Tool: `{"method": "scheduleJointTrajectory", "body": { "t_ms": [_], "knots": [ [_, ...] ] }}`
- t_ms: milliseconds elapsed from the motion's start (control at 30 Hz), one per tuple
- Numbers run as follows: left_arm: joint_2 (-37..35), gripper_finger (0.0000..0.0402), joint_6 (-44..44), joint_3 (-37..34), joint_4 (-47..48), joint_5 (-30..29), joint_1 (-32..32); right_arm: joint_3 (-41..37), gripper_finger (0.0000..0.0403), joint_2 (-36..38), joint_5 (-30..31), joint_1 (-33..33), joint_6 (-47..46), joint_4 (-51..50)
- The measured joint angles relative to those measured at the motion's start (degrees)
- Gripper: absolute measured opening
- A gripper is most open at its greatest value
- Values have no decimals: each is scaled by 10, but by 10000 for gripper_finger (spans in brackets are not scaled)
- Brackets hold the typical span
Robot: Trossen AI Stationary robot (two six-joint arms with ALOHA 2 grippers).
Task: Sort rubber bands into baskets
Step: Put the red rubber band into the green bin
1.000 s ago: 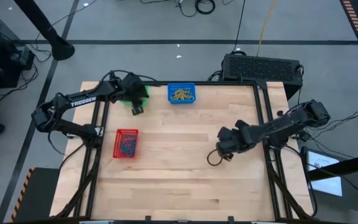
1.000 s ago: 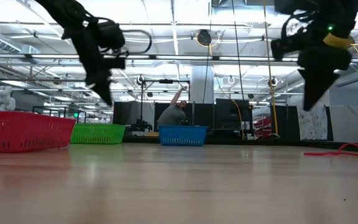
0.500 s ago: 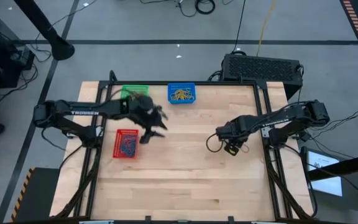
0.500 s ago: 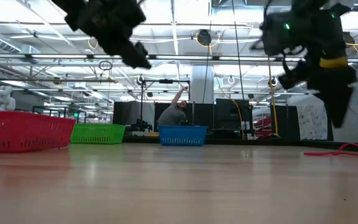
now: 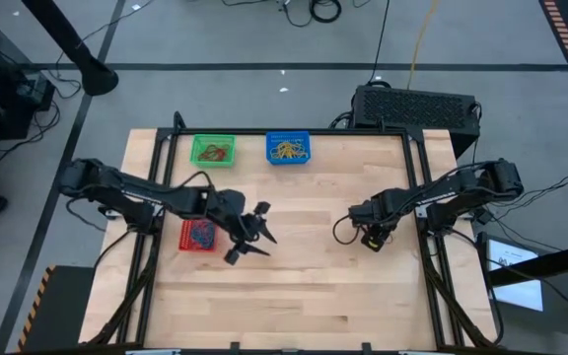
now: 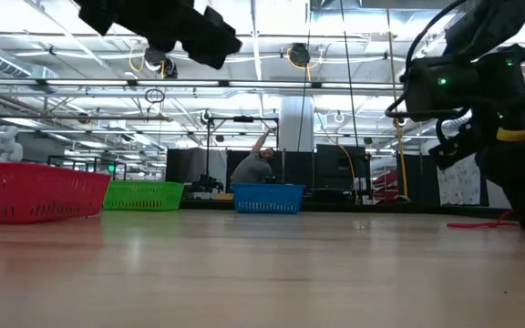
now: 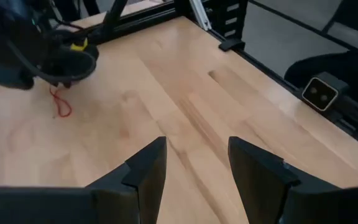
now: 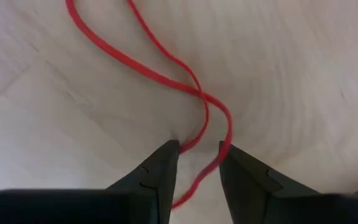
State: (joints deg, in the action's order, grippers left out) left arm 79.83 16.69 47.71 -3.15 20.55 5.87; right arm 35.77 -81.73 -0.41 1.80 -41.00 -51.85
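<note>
A red rubber band (image 8: 166, 74) lies in a twisted loop on the wooden table, right of centre; the left wrist view also shows this band (image 7: 61, 107). My right gripper (image 8: 199, 152) points straight down over it, open, fingers either side of the loop's near strands. My left gripper (image 5: 262, 227) hangs open and empty above the table's middle, beside the red basket (image 5: 200, 235), which holds dark bands. The green basket (image 5: 213, 150) with reddish bands and the blue basket (image 5: 288, 148) with yellow bands stand at the far edge. My right gripper stands over the red band's near end (image 8: 215, 127) from above, one finger on each side of its strands. I cannot tell whether the fingertips (image 8: 169, 152) touch the band or the table. The band lies flat and slack on the wood.
Black frame rails run along the table's left and right sides (image 5: 414, 158). A black box (image 5: 417, 104) sits behind the far right corner. The near half of the table (image 5: 294, 306) is bare wood. Beyond the table a person (image 6: 255, 167) shows far off.
My left gripper has swung from above the green basket toward the table's middle and near side, turning as it went, and stays open and empty. My right gripper has come down toward the red rubber band, tipping to point straight down.
</note>
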Motion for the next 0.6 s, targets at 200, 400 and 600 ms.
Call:
{"method": "scheduleJointTrajectory", "body": {
  "t_ms": [200,400,600],
  "knots": [
    [90,180,-69,-26,-174,-1,15,10,63,3,5,7,1,4],
    [193,180,-79,-26,-319,-42,29,47,5,10,30,32,24,3],
    [275,180,-116,-26,-445,-72,32,111,1,15,35,67,13,10]
  ]
}}
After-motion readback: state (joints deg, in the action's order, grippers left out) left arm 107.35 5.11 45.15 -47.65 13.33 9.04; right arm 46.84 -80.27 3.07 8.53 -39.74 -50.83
